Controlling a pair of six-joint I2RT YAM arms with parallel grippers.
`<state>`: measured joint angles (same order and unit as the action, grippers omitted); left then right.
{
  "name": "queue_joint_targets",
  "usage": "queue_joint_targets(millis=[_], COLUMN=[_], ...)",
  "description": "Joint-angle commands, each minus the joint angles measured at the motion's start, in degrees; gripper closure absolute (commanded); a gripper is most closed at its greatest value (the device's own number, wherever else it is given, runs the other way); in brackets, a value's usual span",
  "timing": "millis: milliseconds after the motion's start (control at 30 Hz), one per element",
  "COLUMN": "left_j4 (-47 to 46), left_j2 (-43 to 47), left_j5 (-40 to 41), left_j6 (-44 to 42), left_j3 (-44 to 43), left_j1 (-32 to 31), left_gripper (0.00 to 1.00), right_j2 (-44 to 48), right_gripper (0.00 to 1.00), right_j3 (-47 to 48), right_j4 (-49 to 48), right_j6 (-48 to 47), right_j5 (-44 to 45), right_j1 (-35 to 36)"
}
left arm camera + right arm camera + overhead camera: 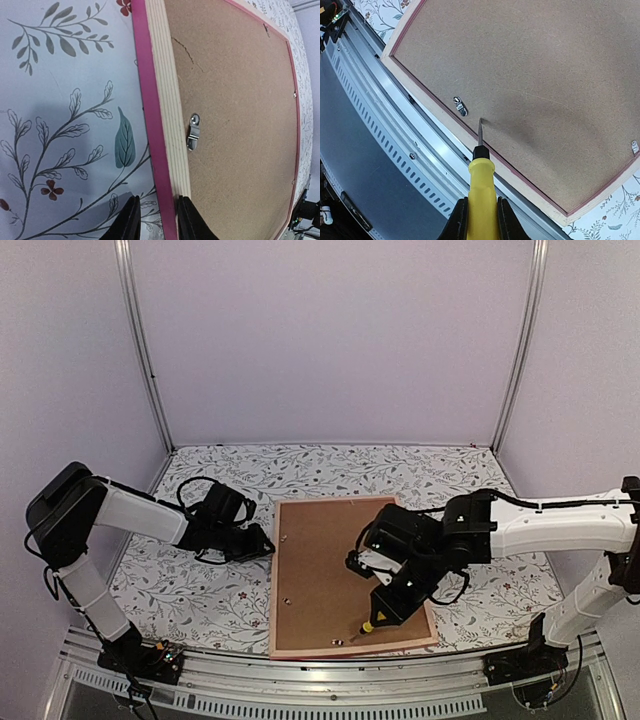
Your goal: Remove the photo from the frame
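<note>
the frame [273,590], pink-bordered with a pale wood back, lies face down mid-table on a floral tablecloth [200,590], brown backing board [320,570] up. left gripper [159,220] rests against its 10 o'clock edge. right gripper [479,215] grips a yellow-handled screwdriver [481,182], tip beside a small metal clip [460,106] at 6 o'clock.

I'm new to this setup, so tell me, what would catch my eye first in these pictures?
The big frame lies face down on the flowered table, its brown backing board up. The right gripper holds a yellow screwdriver, its tip at the board beside a metal clip near the near edge, while the left gripper rests against the frame's left rim.
</note>
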<state>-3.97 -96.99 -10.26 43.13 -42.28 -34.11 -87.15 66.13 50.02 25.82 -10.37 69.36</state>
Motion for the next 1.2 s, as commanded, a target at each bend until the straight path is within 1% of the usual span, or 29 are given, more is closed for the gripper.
queue_joint_targets(millis=[0, 133, 300, 367, 533, 667, 733, 767, 900, 1167], left_j4=[1.1, 1.2, 1.3, 1.3, 2.3, 3.7, 3.8, 5.8, 7.6, 9.0], left_j2=[-0.7, -0.5, -0.2, 0.0, 1.0, 1.5, 1.4, 1.3, 1.2, 0.3], left_j5=[0.6, 0.2, -0.9, -1.4, -2.0, -1.7, -1.0, -0.5, 1.6, 3.6], left_j6=[-0.8, -1.3, -1.8, -2.1, -2.9, -3.6, -4.1, -4.3, -4.8, -5.3], left_j3=[-0.1, -0.6, -1.5, -2.1, -3.7, -4.3, -4.6, -4.6, -4.6, -5.2], left_j1=[0.3, 0.4, 0.3, 0.2, -0.2, -0.8, -1.3, -1.7, -3.1, -5.2], left_gripper=[0.72, 0.7, 0.65, 0.63, 0.57, 0.56, 0.55, 0.55, 0.55, 0.55], right_j2=[1.6, 2.2, 4.9, 6.2, 7.0, 7.3, 7.1, 7.0, 6.7, 4.4], right_gripper=[1.0, 1.0, 1.0, 1.0, 1.0, 1.0, 1.0, 1.0, 1.0, 1.0], right_j3=[1.3, 1.4, 0.1, -0.3, -0.8, -1.0, -0.8, -0.6, 0.3, -0.3], right_j4=[3.3, 4.6, 8.9, 10.2, 12.5, 13.1, 13.4, 13.5, 13.7, 13.2], right_j6=[2.1, 3.4, 7.5, 9.2, 12.3, 14.2, 14.6, 14.7, 14.8, 12.0], right_j5=[3.6, 5.7, 10.0, 13.0, 17.2, 20.3, 22.1, 22.9, 25.4, 26.6], right_j1=[-0.9, -1.5, -5.3, -6.4, -7.2, -7.9, -8.1, -8.2, -8.8, -10.1])
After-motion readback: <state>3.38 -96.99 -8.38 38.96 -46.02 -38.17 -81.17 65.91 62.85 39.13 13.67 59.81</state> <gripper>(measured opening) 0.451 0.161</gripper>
